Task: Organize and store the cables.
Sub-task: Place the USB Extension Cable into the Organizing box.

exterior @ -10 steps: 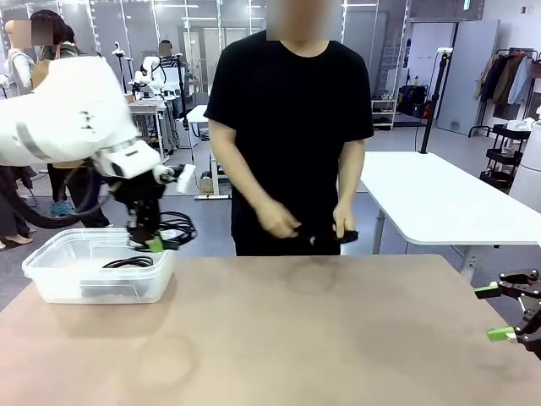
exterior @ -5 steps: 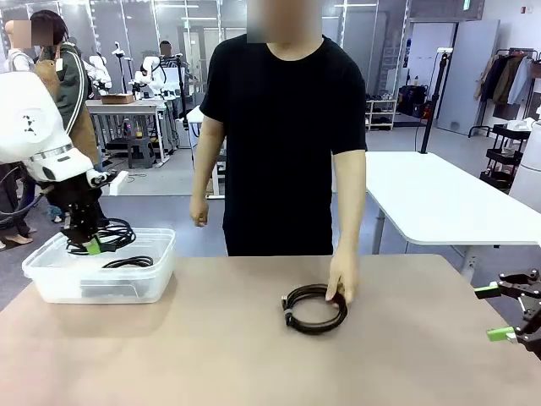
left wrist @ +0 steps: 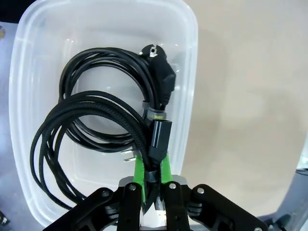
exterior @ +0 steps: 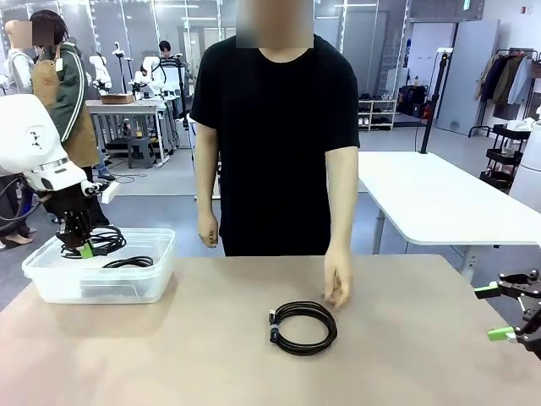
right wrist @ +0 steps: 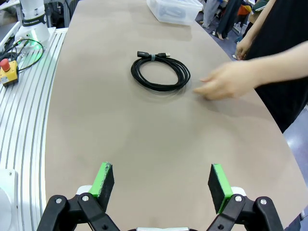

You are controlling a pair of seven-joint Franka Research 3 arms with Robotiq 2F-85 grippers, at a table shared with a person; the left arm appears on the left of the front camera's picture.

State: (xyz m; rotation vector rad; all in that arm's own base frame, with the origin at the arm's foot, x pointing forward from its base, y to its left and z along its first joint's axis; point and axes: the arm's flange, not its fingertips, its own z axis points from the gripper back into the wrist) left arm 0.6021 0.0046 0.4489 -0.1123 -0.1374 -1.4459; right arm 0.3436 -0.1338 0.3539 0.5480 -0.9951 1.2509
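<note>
Easing open my left gripper (left wrist: 153, 168), pads almost together on a braided cable coil (left wrist: 53, 134) that loops out just beyond my fingertips, over the clear bin (left wrist: 190, 72). Farther past that loop, a smooth cable (left wrist: 103, 55) lies in the bin with its plug. Now my right gripper (right wrist: 162, 185): spread wide, nothing between the pads, bare table (right wrist: 144, 139) ahead. Well beyond those fingertips a third coil (right wrist: 160, 73) lies flat, and the person's hand (right wrist: 226, 82) is just right of it, not touching.

A white table (exterior: 439, 203) stands on the grey floor (exterior: 161, 184). Coats (exterior: 505, 80) hang on a rack (exterior: 517, 52) far right; glass walls (exterior: 110, 25) line the back.
</note>
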